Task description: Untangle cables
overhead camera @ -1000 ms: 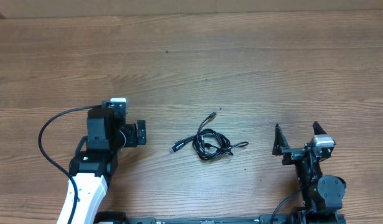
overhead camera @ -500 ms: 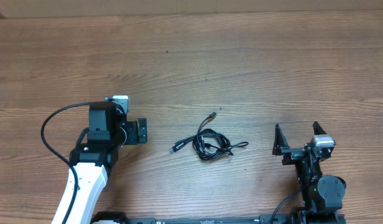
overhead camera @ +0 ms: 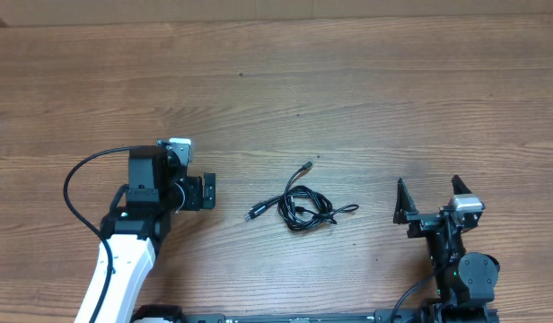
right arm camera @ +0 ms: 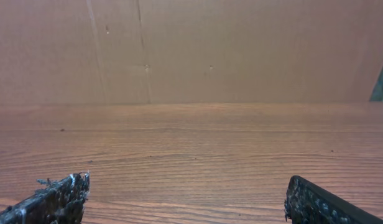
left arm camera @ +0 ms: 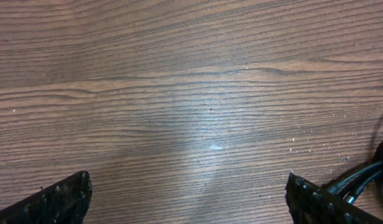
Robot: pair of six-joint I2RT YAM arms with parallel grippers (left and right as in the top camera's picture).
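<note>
The cables [overhead camera: 303, 205] lie as a small bundle of thin black loops in the middle of the wooden table [overhead camera: 348, 90], with loose plug ends pointing up and left and a thin loop pointing right. My left gripper [overhead camera: 205, 191] is open, to the left of the bundle and apart from it. Only bare wood shows between its fingertips [left arm camera: 188, 177] in the left wrist view. Thin black strands [left arm camera: 364, 178] show at that view's right edge; I cannot tell whose they are. To the right of the bundle my right gripper [overhead camera: 429, 201] [right arm camera: 186, 183] is open, holds nothing and sees no cables.
A brown cardboard wall [right arm camera: 191, 50] stands along the table's far edge. The left arm's thick black cable [overhead camera: 74, 202] loops out to the left of its wrist. Both arm bases sit at the near edge.
The left arm's wrist and gripper have shifted slightly to the right, toward the cables. The right arm and the cables have not moved.
</note>
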